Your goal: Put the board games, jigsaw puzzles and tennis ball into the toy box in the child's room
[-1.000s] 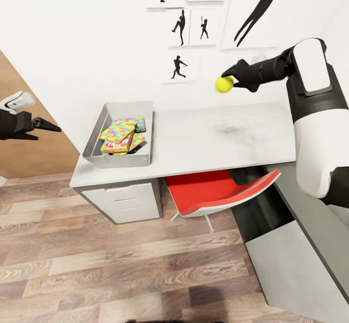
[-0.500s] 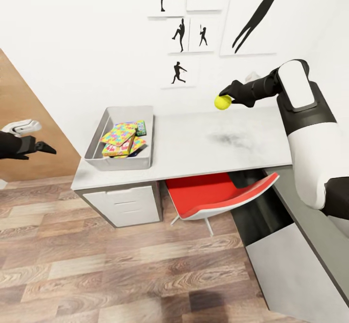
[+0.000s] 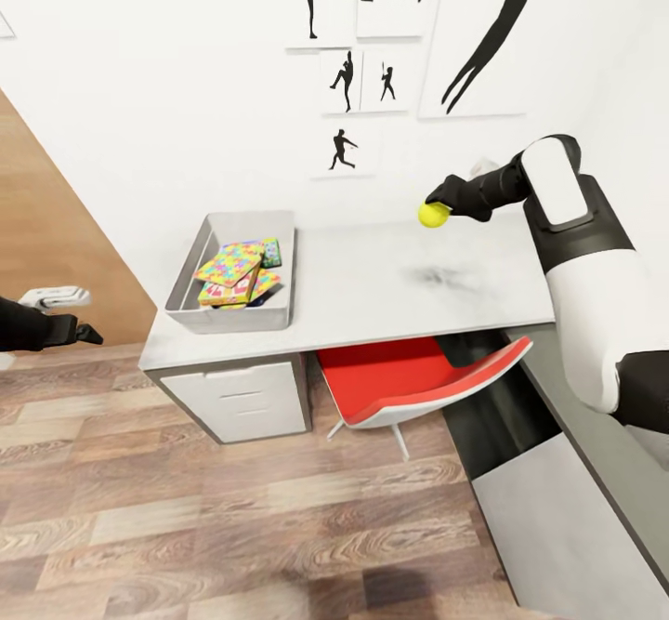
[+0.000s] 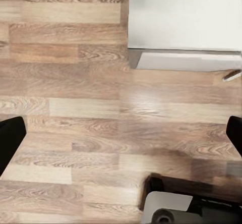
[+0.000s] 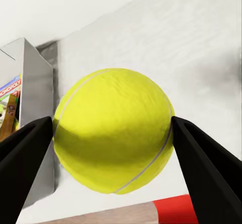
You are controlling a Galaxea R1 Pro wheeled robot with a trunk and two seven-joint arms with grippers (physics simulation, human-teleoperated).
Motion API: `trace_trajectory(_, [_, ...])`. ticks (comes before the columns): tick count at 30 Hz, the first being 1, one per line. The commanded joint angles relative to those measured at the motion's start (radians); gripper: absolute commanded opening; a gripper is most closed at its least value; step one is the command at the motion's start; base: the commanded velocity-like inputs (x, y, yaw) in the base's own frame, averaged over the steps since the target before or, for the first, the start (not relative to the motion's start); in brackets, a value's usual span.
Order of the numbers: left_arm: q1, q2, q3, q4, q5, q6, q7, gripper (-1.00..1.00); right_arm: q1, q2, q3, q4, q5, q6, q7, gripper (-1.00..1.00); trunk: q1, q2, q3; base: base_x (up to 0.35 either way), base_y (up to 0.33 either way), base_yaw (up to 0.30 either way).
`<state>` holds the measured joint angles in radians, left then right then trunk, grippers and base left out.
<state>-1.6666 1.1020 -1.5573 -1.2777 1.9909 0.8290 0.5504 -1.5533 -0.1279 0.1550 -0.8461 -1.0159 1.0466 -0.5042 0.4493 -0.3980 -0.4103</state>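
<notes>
The yellow tennis ball hangs just above the far edge of the grey table, with my right gripper shut on it. The right wrist view shows the tennis ball pinched between both black fingers. At the table's left end stands the grey toy box, holding multicoloured jigsaw puzzles stacked on other flat boxes that are partly hidden. My left gripper is low at the left, away from the table, open and empty above the wood floor. The bed is out of view.
A red chair is tucked under the table, beside a white drawer unit. A dark and white cabinet runs along the right. Silhouette posters hang on the white wall. A brown panel stands at the left.
The head camera has shifted. My right gripper has lowered the tennis ball toward the table's far edge. My left arm has dropped and drawn back to the left.
</notes>
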Motion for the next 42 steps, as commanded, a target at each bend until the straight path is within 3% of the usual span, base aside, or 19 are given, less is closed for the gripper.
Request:
trace_trajectory(1, [-0.005,0.001,-0.025,0.001,0.008,-0.017,0.008,1.0,0.001,-0.001,0.004,-0.001,-0.002,0.001,-0.01,-1.0,0.001,-0.002,0.0,0.0,0.0,0.0])
trace_trajectory(4, [-0.005,0.003,-0.066,0.019,0.006,-0.039,-0.007,1.0,0.004,-0.001,0.003,-0.001,0.008,0.001,-0.01,-1.0,0.001,-0.002,0.005,0.0,0.0,0.0])
trace_trajectory(8, [-0.005,0.005,-0.111,0.103,-0.01,-0.05,-0.129,1.0,0.005,-0.002,0.003,0.0,0.013,0.001,-0.01,-1.0,0.001,-0.002,0.011,0.0,0.0,0.0])
trace_trajectory(10, [-0.005,0.005,-0.119,0.134,-0.042,-0.05,-0.181,1.0,0.005,-0.001,0.003,0.0,0.014,0.001,-0.01,-1.0,0.001,-0.002,0.015,0.0,0.0,0.0])
trace_trajectory(14, [-0.005,0.004,-0.128,0.167,-0.175,-0.065,-0.309,1.0,0.01,-0.002,0.003,0.0,0.014,0.001,-0.01,-1.0,0.001,-0.002,0.021,0.0,0.0,0.0])
trace_trajectory(17, [-0.005,0.005,-0.139,0.175,-0.225,-0.104,-0.367,1.0,0.024,-0.002,0.003,-0.001,0.014,0.001,-0.01,-1.0,0.001,-0.002,0.026,0.0,0.0,0.0])
trace_trajectory(27, [0.01,0.006,-0.223,0.18,-0.245,-0.162,-0.395,1.0,0.042,-0.001,0.003,-0.002,0.014,0.001,-0.011,-1.0,0.001,-0.002,0.043,0.0,0.0,0.0])
trace_trajectory(33, [0.031,0.003,-0.348,0.189,-0.242,-0.258,-0.397,1.0,0.066,-0.001,0.004,-0.002,0.014,0.001,-0.01,-1.0,0.001,-0.002,0.053,0.0,0.0,0.0])
trace_trajectory(42, [0.035,0.002,-0.61,0.189,-0.232,-0.413,-0.401,1.0,0.084,0.003,0.005,-0.011,0.014,0.001,-0.01,-1.0,0.001,-0.002,0.068,0.0,0.0,0.0])
